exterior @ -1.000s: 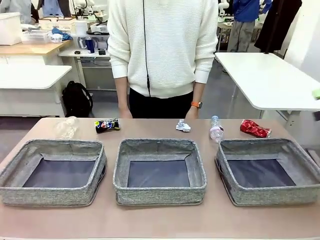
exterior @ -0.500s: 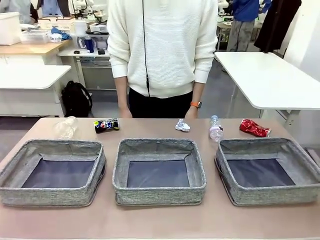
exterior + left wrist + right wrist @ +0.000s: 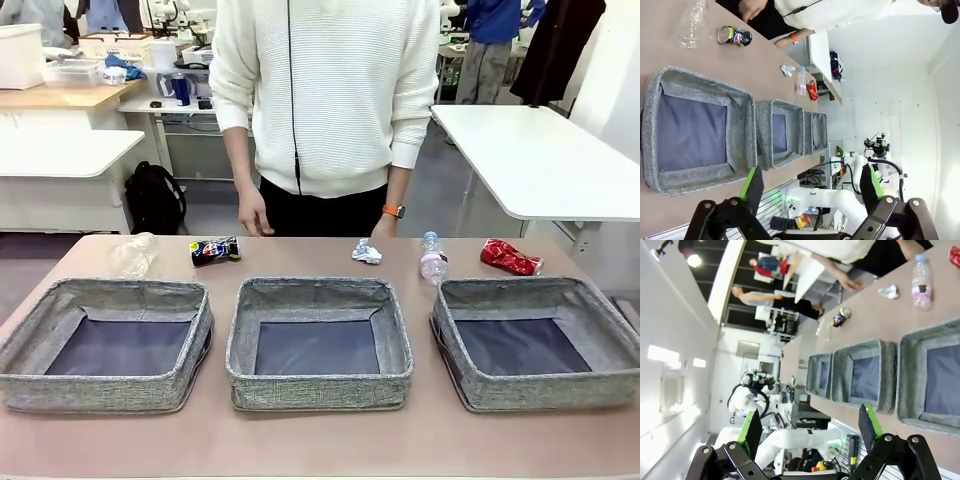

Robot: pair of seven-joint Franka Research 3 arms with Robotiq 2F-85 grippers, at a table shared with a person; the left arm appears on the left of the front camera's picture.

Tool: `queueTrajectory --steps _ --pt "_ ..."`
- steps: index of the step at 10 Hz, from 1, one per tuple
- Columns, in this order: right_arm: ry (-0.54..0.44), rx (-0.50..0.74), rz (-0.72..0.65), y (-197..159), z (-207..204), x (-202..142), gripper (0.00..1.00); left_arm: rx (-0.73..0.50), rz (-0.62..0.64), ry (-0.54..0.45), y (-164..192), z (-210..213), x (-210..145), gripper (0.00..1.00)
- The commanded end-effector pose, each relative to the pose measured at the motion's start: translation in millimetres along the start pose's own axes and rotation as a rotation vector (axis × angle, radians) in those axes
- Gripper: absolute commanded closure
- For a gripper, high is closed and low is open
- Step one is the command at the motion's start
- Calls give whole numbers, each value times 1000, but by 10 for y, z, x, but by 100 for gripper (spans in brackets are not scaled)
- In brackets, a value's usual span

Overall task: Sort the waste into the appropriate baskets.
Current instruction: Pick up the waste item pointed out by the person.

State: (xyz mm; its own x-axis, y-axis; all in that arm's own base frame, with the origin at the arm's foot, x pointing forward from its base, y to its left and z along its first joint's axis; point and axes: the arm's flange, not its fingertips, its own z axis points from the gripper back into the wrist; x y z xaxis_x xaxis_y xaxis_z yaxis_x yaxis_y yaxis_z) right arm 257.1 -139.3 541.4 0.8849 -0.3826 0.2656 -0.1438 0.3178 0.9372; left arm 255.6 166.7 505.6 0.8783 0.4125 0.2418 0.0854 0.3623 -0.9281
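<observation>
Three grey baskets stand in a row: left (image 3: pixel 100 392), middle (image 3: pixel 320 390), right (image 3: pixel 540 392), all with bare dark bottoms. Behind them along the far edge lies the waste: a clear plastic cup (image 3: pixel 133 254), a crushed black can (image 3: pixel 214 250), a white paper wad (image 3: pixel 366 251), a clear bottle (image 3: pixel 432 258) and a crushed red can (image 3: pixel 510 258). My left gripper (image 3: pixel 811 180) is open, well back from the nearest basket (image 3: pixel 742 130), holding nothing. My right gripper (image 3: pixel 809 422) is open too, back from its nearest basket (image 3: pixel 905 375).
A person in a white sweater stands at the far side. One hand (image 3: pixel 255 215) hangs above the far edge near the can; the other (image 3: pixel 383 226) rests just behind the paper wad. Bare tabletop (image 3: pixel 320 440) runs in front of the baskets.
The person's hand on the picture's left has lifted slightly from the far edge. Waste and baskets stay as they were; both grippers have moved.
</observation>
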Motion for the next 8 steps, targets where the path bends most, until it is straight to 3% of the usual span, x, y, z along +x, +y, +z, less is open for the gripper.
queueTrajectory --steps 1,8 --pt "-5 18 30 28 -14 37 0 -21 -24 -8 17 -33 15 0" --pt "-5 18 30 28 -14 37 0 -21 -24 -8 17 -33 15 0"
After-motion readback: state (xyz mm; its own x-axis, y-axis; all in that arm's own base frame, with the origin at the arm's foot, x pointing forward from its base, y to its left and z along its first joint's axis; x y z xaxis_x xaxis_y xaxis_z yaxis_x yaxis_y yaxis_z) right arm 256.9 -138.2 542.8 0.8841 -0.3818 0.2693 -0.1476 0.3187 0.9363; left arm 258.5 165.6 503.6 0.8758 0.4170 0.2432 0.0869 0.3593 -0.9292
